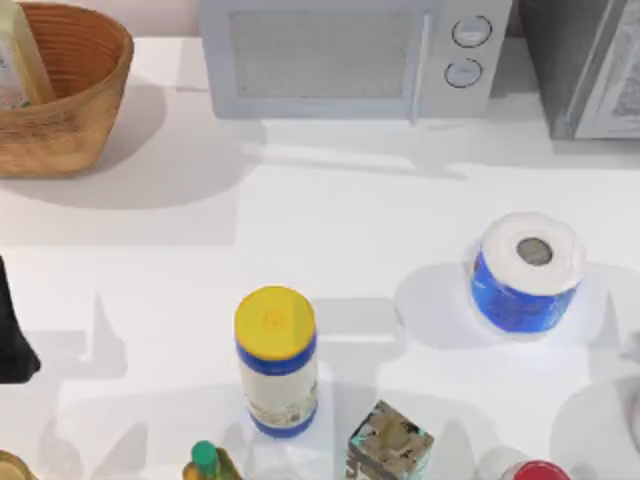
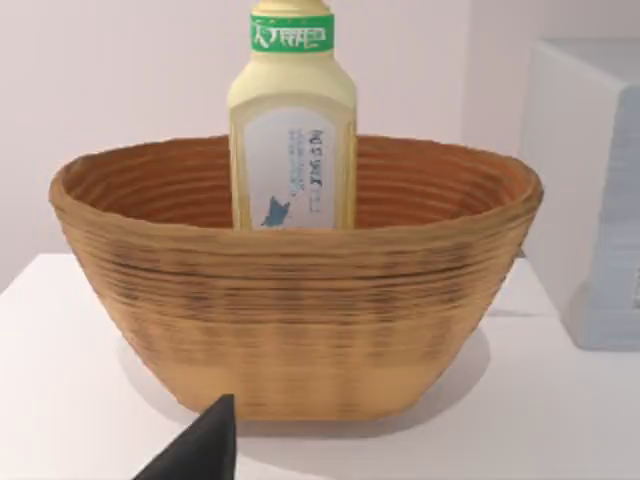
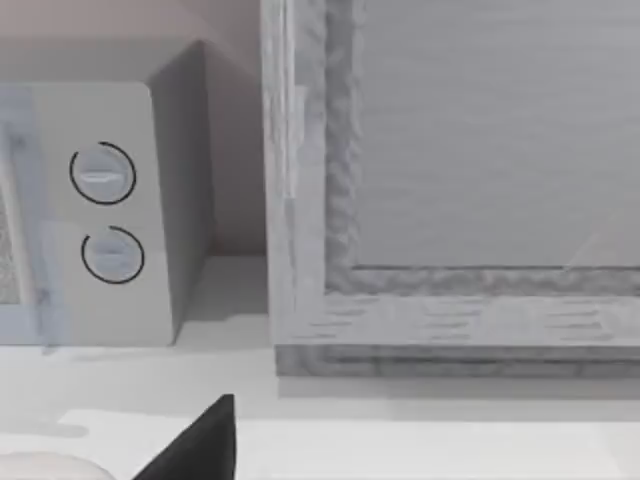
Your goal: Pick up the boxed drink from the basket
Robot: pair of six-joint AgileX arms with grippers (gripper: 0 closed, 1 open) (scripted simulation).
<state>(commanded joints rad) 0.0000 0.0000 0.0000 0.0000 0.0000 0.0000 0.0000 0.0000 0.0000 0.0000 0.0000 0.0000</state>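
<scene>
Nothing done yet: drink [image 2: 291, 120] stands upright in basket [image 2: 300, 330], untouched. Left gripper [image 2: 205, 450] faces it, well short; claw state: cannot tell. Reach, grasp, lift all remain.

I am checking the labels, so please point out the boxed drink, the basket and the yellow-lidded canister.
boxed drink [image 2: 292, 150]: left wrist view, on its front label.
basket [image 2: 300, 300]: left wrist view, on the woven outer wall.
yellow-lidded canister [image 1: 275, 322]: top view, on the yellow lid.

woven ribbed wicker basket [image 2: 300, 330], smooth matt table [image 1: 330, 230]
</scene>
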